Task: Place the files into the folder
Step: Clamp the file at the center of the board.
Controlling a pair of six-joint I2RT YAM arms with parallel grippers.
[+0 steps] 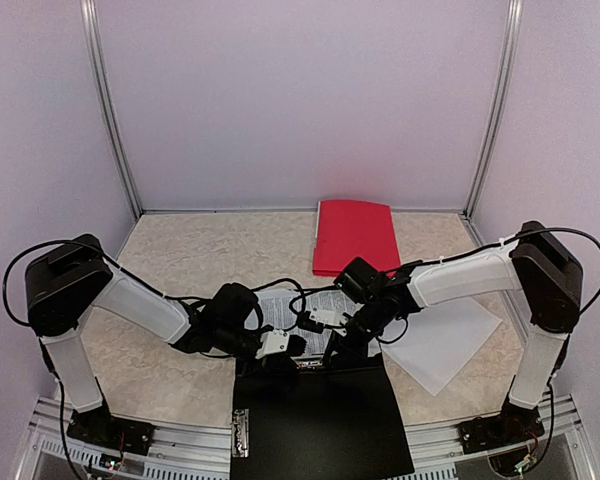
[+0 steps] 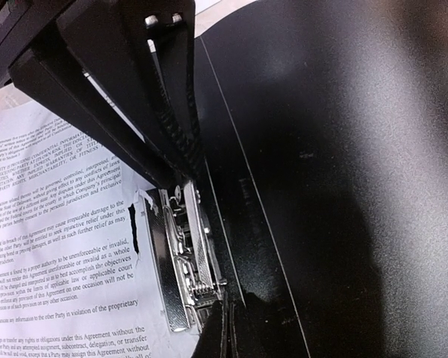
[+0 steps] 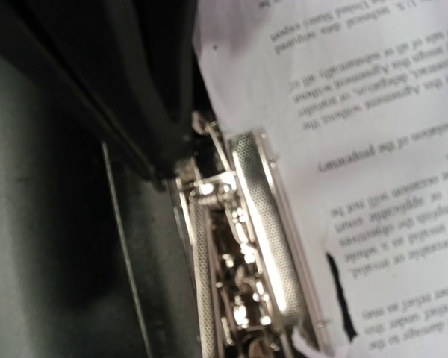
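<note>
A black folder (image 1: 325,425) lies open at the near edge between the arm bases. Its cover also fills the right of the left wrist view (image 2: 343,186). A printed sheet of the files (image 1: 278,300) lies just beyond it, its torn edge under a silver metal clip (image 2: 181,253) (image 3: 248,246). My left gripper (image 2: 228,332) is shut, its tips at the near end of that clip. My right gripper (image 1: 333,343) comes from the other side onto the same clip and looks shut; its fingertips hardly show in its own view. Blank sheets (image 1: 442,345) lie to the right.
A red folder (image 1: 355,235) lies closed at the back centre. A second metal clip (image 1: 242,432) sits on the black folder's left edge. Both arms crowd the middle, with cables looping between them. Metal posts stand at the back corners.
</note>
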